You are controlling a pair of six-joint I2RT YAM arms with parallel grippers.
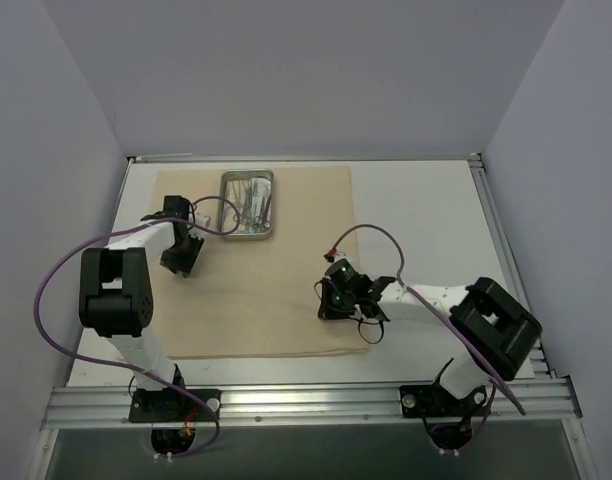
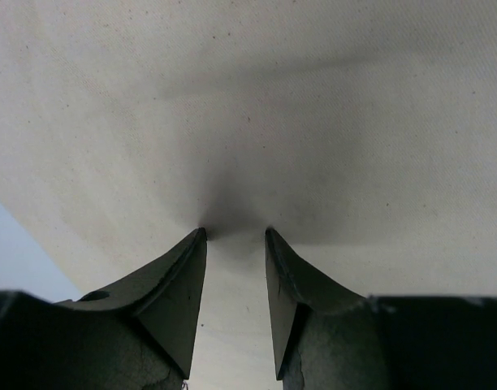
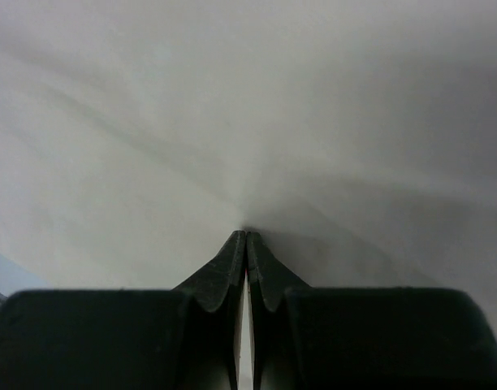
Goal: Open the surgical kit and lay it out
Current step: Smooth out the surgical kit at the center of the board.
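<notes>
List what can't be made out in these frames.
Tools in the tray: top view, too small to tell apart.
Right gripper: shut against the cloth; right wrist view, its own fingers hide whether cloth is pinched.
Left gripper: left wrist view shows only cloth beyond it; tray cut off by the frame.

No text, label, brand, number or sign can be read in any view. The beige cloth wrap (image 1: 276, 300) shows only plain weave in both wrist views. In the top view the steel tray (image 1: 246, 173) and the instruments in it are too small for any marking to be made out.
</notes>
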